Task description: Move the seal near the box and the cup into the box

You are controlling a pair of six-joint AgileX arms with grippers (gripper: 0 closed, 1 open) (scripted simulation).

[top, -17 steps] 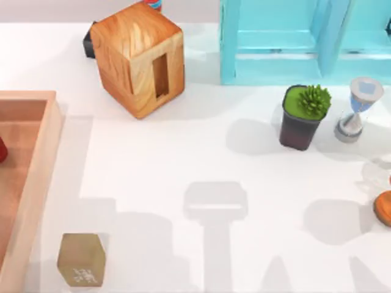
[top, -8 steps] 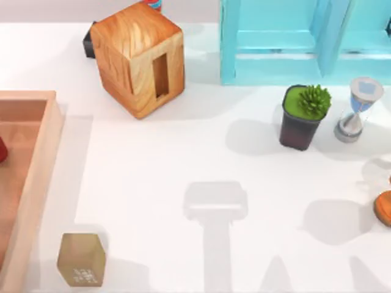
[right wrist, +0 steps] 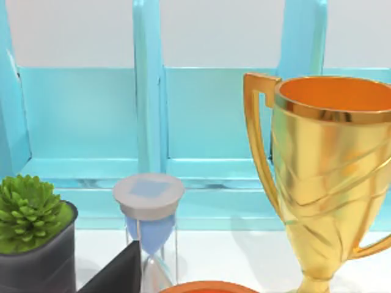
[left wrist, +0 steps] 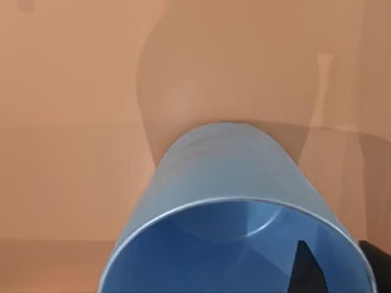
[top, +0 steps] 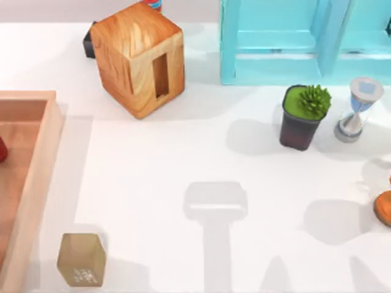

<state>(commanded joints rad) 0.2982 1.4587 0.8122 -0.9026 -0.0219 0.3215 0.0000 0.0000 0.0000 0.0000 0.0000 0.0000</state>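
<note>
The blue cup [left wrist: 232,201] is close up in the left wrist view, its mouth facing the camera, over the reddish-brown floor of the box [left wrist: 73,91]. My left gripper [left wrist: 342,268] is shut on the cup's rim: one dark finger [left wrist: 305,268] is inside the cup, the other outside the wall. In the top view the box [top: 36,177] lies at the table's left edge. The tan seal [top: 81,259] stands on the table just right of the box's rim, near the front. A dark part of my right gripper [right wrist: 116,274] sits low in the right wrist view, parked at the table's right.
An orange wood-grain block [top: 139,58] with a slot stands at the back left. A turquoise shelf [top: 305,39] is at the back right, with a potted plant [top: 302,116] and an hourglass [top: 357,110] before it. A gold trophy [right wrist: 330,177] stands far right. Something red [top: 2,149] lies in the box.
The arm shadow on the table beside the box and seal has drawn away to the left. The seal and the other objects have not moved.
</note>
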